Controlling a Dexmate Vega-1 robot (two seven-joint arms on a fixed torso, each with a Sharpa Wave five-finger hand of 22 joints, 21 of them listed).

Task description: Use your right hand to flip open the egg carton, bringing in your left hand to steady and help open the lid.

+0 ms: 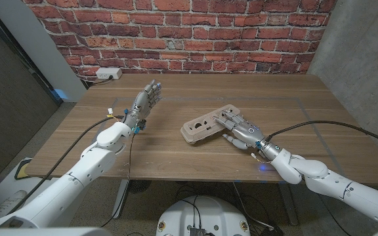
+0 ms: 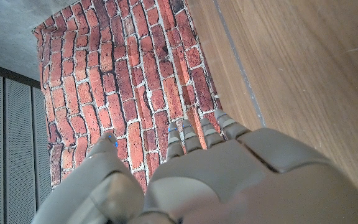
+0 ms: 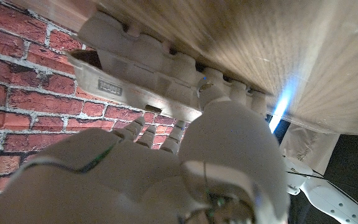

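A grey-brown cardboard egg carton (image 1: 207, 124) lies closed near the middle of the wooden table (image 1: 176, 98), set at a slant. My right hand (image 1: 239, 130) lies over the carton's far right end, its fingers spread on the lid and its thumb by the front edge. In the right wrist view the carton (image 3: 135, 74) runs just past my right hand (image 3: 185, 162), whose fingers (image 3: 143, 132) reach its lid. My left hand (image 1: 144, 103) stands raised over the table's left part, well apart from the carton, fingers forward and apart, holding nothing. The left wrist view shows this left hand (image 2: 229, 180) before the brick wall.
A brick wall (image 1: 176, 33) stands behind the table. A white power strip (image 1: 107, 73) sits at the table's far left corner. Black cables (image 1: 346, 128) trail from both arms across the table.
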